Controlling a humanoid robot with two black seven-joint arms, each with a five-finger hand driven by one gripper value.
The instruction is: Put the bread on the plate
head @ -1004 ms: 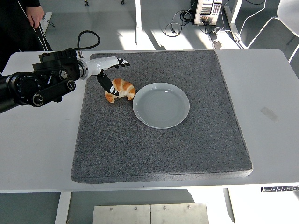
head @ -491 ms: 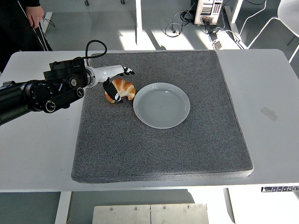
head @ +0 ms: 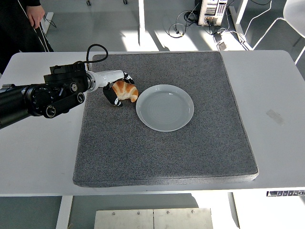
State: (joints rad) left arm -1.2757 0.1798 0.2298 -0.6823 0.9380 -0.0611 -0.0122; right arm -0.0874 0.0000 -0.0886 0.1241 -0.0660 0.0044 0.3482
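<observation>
A golden-brown croissant [head: 126,91] lies on the grey mat just left of the white plate [head: 165,108]. My left hand [head: 118,88] reaches in from the left and its fingers curl around the croissant, thumb on the near side and the others over the far side. The bread still rests on the mat. The plate holds nothing. My right arm does not show.
The grey mat [head: 162,143] covers the middle of the white table [head: 276,105]. A person's hand and dark sleeve [head: 34,14] show at the top left. Cables and a computer case [head: 212,12] lie on the floor beyond the table.
My left hand went from spread above the croissant to closed around it. The croissant has shifted slightly to the right.
</observation>
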